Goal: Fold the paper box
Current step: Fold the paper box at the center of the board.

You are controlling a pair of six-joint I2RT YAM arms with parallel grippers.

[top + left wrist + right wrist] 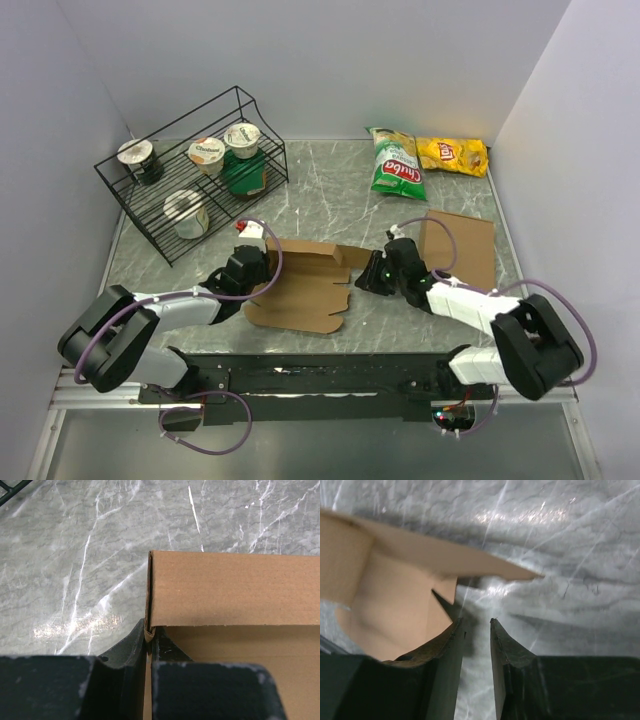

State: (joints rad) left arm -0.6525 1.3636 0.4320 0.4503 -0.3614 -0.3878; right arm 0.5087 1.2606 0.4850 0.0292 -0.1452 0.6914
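The paper box [300, 290], a brown kraft blank with notched flaps, lies mid-table with its back and left walls raised. My left gripper [258, 262] is at its left rear corner, shut on the folded left wall. In the left wrist view the cardboard edge is pinched between the fingertips [148, 635] and the box wall [230, 587] stretches to the right. My right gripper [365, 280] sits low at the box's right side. Its jaws [476, 622] stand a narrow gap apart over bare table with nothing between them, and a box flap [395, 590] lies just left of the left finger.
A plain cardboard slab [460, 248] lies behind the right arm. A black wire rack [190, 170] with several yoghurt cups stands at the back left. A green chip bag [395, 162] and a yellow one [452, 153] lie at the back right.
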